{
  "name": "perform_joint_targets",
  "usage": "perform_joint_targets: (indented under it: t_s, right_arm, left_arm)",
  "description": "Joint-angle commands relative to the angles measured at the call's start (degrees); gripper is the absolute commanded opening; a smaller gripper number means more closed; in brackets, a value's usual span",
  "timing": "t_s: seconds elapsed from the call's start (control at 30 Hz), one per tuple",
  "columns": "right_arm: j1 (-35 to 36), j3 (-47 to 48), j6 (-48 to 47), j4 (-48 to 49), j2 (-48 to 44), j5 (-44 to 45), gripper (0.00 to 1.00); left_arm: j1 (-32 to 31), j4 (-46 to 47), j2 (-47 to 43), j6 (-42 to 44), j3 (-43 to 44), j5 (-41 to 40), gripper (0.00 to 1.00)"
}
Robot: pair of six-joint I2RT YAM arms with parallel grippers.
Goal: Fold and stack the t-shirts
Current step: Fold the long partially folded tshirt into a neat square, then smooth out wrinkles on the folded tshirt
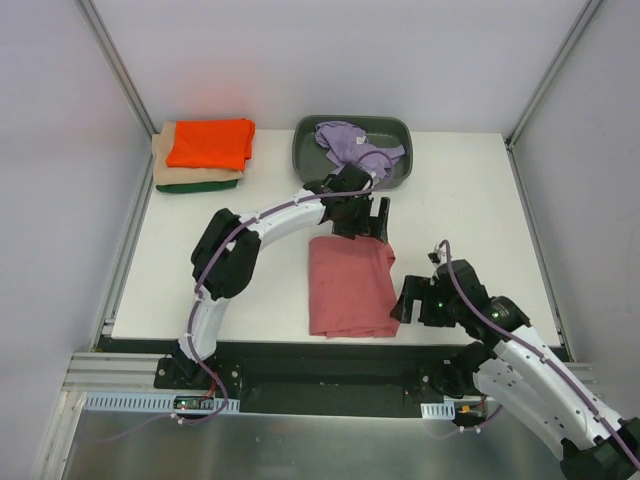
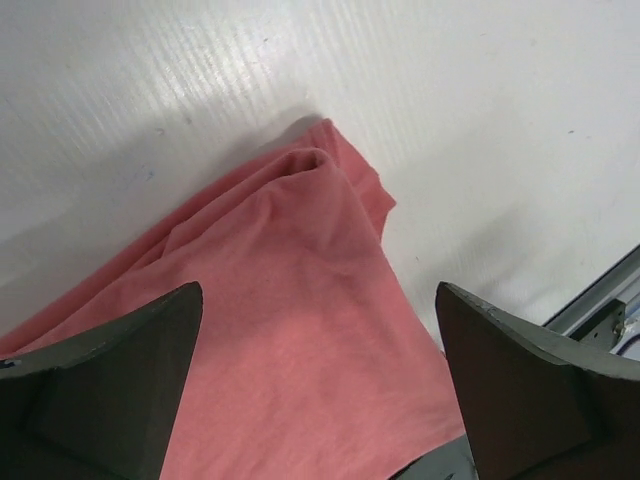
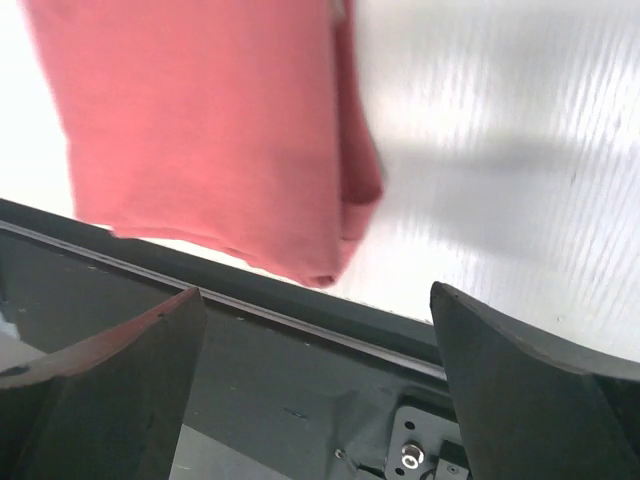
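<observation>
The rose-red t-shirt lies folded into a rectangle near the table's front middle; it also shows in the left wrist view and the right wrist view. My left gripper is open and empty, just above the shirt's far edge. My right gripper is open and empty, just right of the shirt's right edge. A lavender t-shirt lies crumpled in the dark grey tray. A stack of folded tees with the orange one on top, tan and dark green beneath, sits at the back left.
The table's front edge and a dark metal rail lie just below the rose-red shirt. Frame posts stand at the back corners. Bare white tabletop lies to the right.
</observation>
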Motion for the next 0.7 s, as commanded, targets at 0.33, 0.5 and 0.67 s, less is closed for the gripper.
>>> perform_joint_targets:
  t_s: [0.33, 0.5, 0.67]
  right_arm:
    - [-0.1, 14.29, -4.5, 27.09, 13.27, -10.6, 0.96]
    - [-0.01, 25.71, -6.43, 33.33, 32.94, -21.68, 0.96]
    - [-0.36, 34.15, -8.79, 34.42, 50.7, -21.61, 0.96]
  left_arm:
    - [3.77, 1.98, -33.77, -1.44, -24.77, -17.51, 0.99]
    - [10.53, 4.7, -44.15, -4.78, -40.07, -15.5, 0.99]
    - [14.67, 6.29, -49.17, -5.67, -46.68, -14.7, 0.99]
